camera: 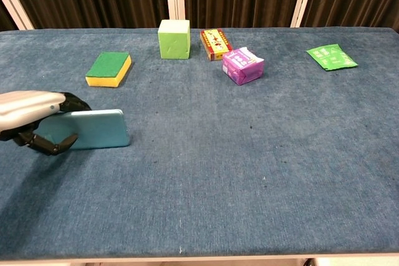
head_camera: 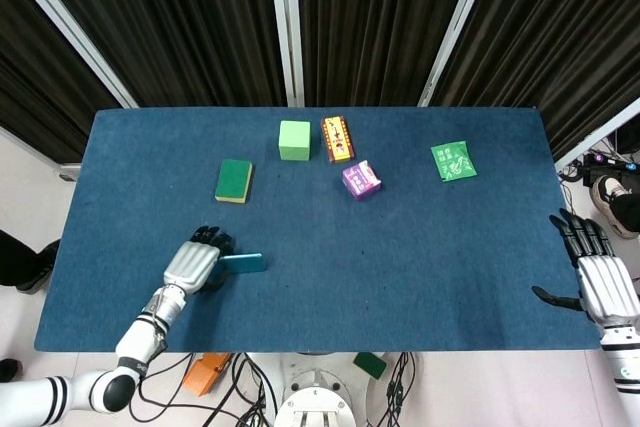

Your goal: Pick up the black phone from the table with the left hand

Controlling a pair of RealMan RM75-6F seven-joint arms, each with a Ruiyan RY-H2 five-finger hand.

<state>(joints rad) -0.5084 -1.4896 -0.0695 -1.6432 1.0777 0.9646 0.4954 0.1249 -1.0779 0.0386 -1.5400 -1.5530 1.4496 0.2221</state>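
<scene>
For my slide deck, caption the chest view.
Left robot hand holds the phone tilted on edge, above the table.

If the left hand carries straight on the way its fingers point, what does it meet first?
Probably nothing: the left hand, holding the phone, points right across bare table. The purple packet lies well off that line.

table (camera: 249,154): matt blue cloth; phone (camera: 87,129): smooth back; sponge (camera: 108,69): rough foam

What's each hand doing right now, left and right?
Left hand: holding the phone, tilted so its light blue back faces the chest camera.
Right hand: open, fingers apart, holding nothing, at the table edge.
</scene>
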